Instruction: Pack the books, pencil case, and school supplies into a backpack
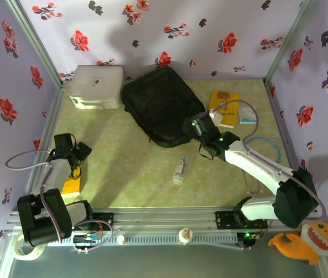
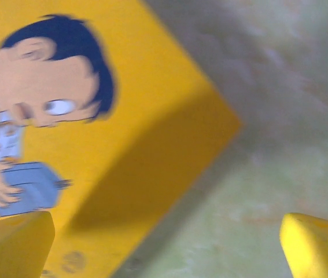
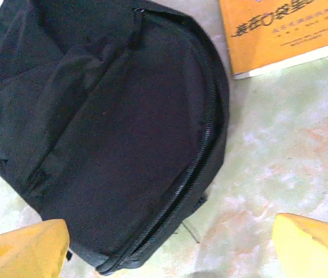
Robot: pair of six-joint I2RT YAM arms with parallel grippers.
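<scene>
The black backpack (image 1: 161,104) lies flat at the back middle of the table, and its zipper (image 3: 195,179) looks closed. My right gripper (image 1: 194,130) hovers open over the backpack's (image 3: 111,133) near right corner, its yellow fingers (image 3: 22,249) wide apart and nothing between them (image 3: 169,246). A yellow book with a cartoon figure (image 2: 94,127) lies at the near left (image 1: 71,185). My left gripper (image 1: 72,152) is open just above that book's corner (image 2: 166,237), holding nothing. A second orange-yellow book (image 1: 224,103) (image 3: 279,32) lies right of the backpack. I cannot pick out a pencil case.
A white rounded box (image 1: 96,87) stands at the back left. A small white item (image 1: 179,169) lies mid-table. A white-blue packet (image 1: 247,116) and a blue cable loop (image 1: 266,149) are on the right. Flowered walls close in three sides.
</scene>
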